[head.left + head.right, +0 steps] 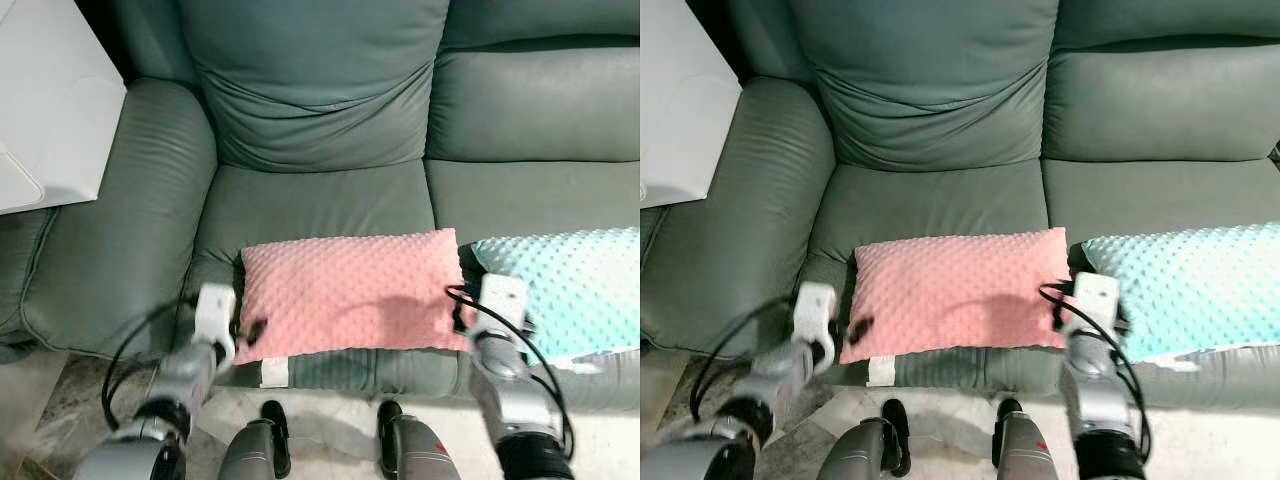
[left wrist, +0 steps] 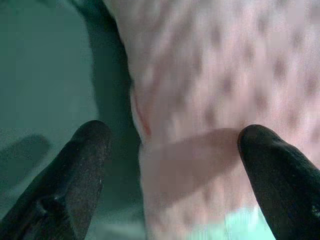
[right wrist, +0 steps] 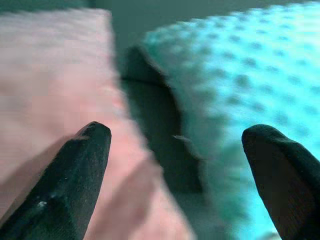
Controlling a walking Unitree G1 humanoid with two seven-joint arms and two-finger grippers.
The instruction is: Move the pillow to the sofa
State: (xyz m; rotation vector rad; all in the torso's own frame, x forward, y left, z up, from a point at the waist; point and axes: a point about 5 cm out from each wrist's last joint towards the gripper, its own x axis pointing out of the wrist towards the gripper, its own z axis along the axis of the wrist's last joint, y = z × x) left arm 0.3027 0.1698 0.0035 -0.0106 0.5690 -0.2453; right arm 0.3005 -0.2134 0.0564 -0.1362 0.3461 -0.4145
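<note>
Sofa (image 1: 320,190) seat holds pink pillow (image 1: 345,292) lying crosswise.

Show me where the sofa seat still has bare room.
Free: the seat strip behind the pink pillow up to the back cushion, and the right seat cushion behind the teal pillow. Crowded: the front edge, where both pillows lie with a narrow gap between, left gripper and right gripper open at the pink pillow's ends.
</note>
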